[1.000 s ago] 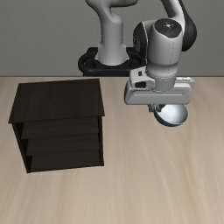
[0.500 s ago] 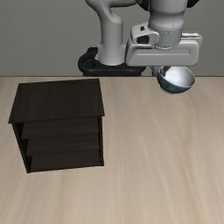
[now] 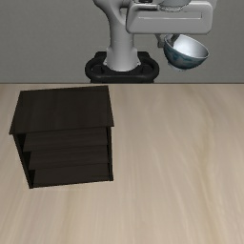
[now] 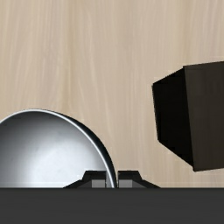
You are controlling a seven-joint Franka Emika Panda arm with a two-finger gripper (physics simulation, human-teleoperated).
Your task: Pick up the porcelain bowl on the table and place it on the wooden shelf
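The porcelain bowl (image 3: 187, 50) is a shiny grey-white bowl hanging tilted in the air, high above the table at the exterior view's right. My gripper (image 3: 174, 38) is shut on its rim, with the hand's white body just above it. In the wrist view the bowl (image 4: 48, 149) curves up right in front of the fingertips (image 4: 90, 178), its rim pinched between them at my gripper (image 4: 111, 178). The dark wooden shelf (image 3: 65, 133) stands on the table at the exterior view's left, with a flat top and several open tiers. The shelf (image 4: 192, 115) lies far below the hand, off to one side of the bowl.
The light wooden table (image 3: 176, 162) stretches wide and bare beside the shelf. The robot's black base (image 3: 122, 67) stands at the table's far edge, behind the shelf's far corner.
My hand has risen steeply with the bowl and shifted slightly toward the exterior view's left. The bowl has come off the table and now hangs tilted in the air.
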